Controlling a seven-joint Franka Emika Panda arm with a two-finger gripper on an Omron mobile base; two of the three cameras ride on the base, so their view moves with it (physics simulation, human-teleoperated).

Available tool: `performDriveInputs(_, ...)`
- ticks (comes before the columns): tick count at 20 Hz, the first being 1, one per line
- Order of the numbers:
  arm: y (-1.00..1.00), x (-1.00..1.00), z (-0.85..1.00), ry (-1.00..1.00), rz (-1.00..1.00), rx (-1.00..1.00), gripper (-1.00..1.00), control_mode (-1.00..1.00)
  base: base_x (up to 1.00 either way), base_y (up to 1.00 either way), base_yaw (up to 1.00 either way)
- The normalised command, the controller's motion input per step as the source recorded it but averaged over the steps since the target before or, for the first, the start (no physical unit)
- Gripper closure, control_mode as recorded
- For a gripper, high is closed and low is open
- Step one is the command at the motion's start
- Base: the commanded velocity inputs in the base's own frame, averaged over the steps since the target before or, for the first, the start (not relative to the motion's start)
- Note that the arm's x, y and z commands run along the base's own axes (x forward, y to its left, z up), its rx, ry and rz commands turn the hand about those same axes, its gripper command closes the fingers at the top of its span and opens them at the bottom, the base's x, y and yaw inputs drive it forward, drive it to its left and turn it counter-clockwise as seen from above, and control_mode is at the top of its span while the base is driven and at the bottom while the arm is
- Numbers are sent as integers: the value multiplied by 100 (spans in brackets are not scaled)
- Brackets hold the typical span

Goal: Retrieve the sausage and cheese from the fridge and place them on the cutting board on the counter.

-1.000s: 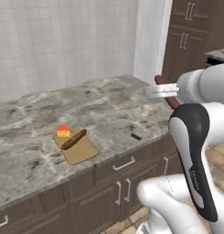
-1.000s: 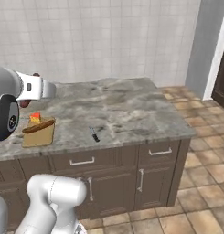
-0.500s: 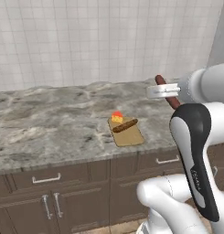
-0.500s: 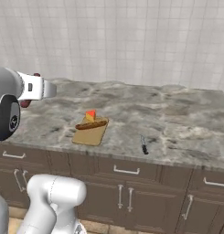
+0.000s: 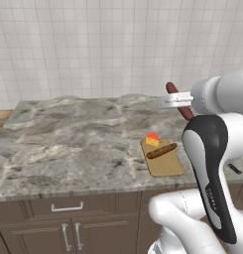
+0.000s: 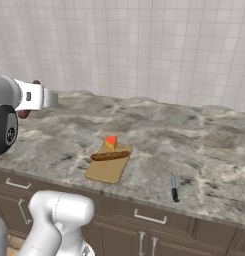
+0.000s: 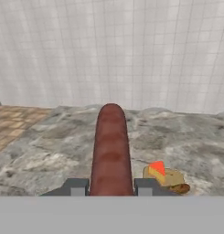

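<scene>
Cheese (image 6: 111, 142) on cutting board (image 6: 108, 168) (beside brown baguette (image 6: 110, 156)); claw (image 7: 111, 186) grips sausage (image 7: 111, 151).

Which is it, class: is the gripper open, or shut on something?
Shut on the sausage: in the hand view the gripper has a fingertip pressed against each side of the maroon link, which sticks out ahead above the counter.

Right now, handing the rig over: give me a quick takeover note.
Gripper: shut on the maroon sausage, held up in the air short of the counter.
Cutting board: on the counter, already carrying the cheese wedge and a brown baguette.
Knife: on the counter, right of the board.
Done: cheese placed.
Left: set the maroon sausage on the board and release.
</scene>
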Motion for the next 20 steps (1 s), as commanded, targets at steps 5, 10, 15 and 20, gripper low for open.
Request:
performDriveInputs(5, 0, 0, 0, 0, 0, 0, 100, 100, 17, -13, 1)
performDriveInputs(10, -3, 0, 0, 2, -2, 0, 100, -100, 0, -3, -1)
performDriveInputs(15, 0, 29, -1, 19, -17, -2, 100, -100, 0, 0, 0)
performDriveInputs(20, 0, 48, -17, 27, -7, -2, 100, -100, 0, 0, 0)
